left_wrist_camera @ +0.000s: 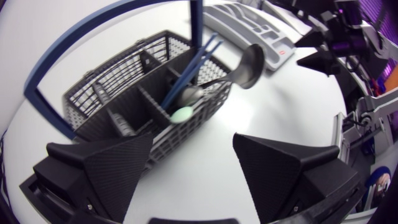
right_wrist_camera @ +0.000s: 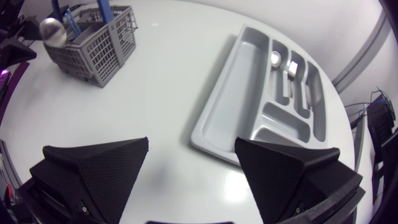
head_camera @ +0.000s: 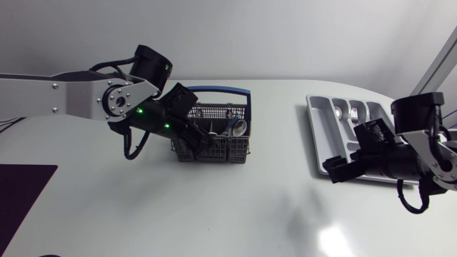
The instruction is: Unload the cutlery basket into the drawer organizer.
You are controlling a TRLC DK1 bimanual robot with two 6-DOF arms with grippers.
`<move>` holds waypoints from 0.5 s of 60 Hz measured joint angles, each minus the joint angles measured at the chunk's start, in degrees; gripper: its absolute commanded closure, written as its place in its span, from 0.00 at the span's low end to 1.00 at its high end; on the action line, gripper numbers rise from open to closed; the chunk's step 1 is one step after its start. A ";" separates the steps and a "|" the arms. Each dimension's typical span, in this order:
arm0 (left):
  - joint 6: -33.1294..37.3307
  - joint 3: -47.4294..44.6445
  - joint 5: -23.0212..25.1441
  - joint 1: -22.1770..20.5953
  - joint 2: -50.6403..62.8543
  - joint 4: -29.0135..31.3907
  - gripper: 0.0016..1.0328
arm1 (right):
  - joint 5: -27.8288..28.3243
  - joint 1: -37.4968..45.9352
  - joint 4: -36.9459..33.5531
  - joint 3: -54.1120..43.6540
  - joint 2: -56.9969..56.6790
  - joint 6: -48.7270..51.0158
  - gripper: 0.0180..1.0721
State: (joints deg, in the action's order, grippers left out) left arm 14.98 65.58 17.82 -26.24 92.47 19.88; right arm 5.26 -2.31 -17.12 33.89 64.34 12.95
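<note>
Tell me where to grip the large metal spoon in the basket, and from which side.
Probably best to take the spoon by its neck just under the bowl, from above: it stands bowl-up, leaning over the basket rim, with the handle buried among blue-handled pieces.

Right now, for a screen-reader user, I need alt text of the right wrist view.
The open right gripper hangs above the white table, a grey drawer organizer with some cutlery just ahead. Farther off stands the grey cutlery basket, a spoon sticking out.
</note>
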 measured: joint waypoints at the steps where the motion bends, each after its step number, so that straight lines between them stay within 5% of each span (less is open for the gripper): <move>1: 0.11 0.17 1.07 -0.15 0.15 0.04 0.13 | 0.94 -0.15 -0.44 0.35 0.70 0.48 0.05; 11: 3.04 0.63 4.87 -2.34 0.59 -1.84 0.15 | 9.07 -0.24 -1.86 0.94 3.30 4.28 0.05; 30: 3.50 1.29 5.75 -4.70 1.44 -11.47 0.35 | 9.97 -0.61 -2.10 0.94 3.65 5.55 0.05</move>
State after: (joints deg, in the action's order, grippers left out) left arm 18.48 66.87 23.57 -30.94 93.91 8.40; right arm 15.22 -2.92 -19.22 34.83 67.99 18.50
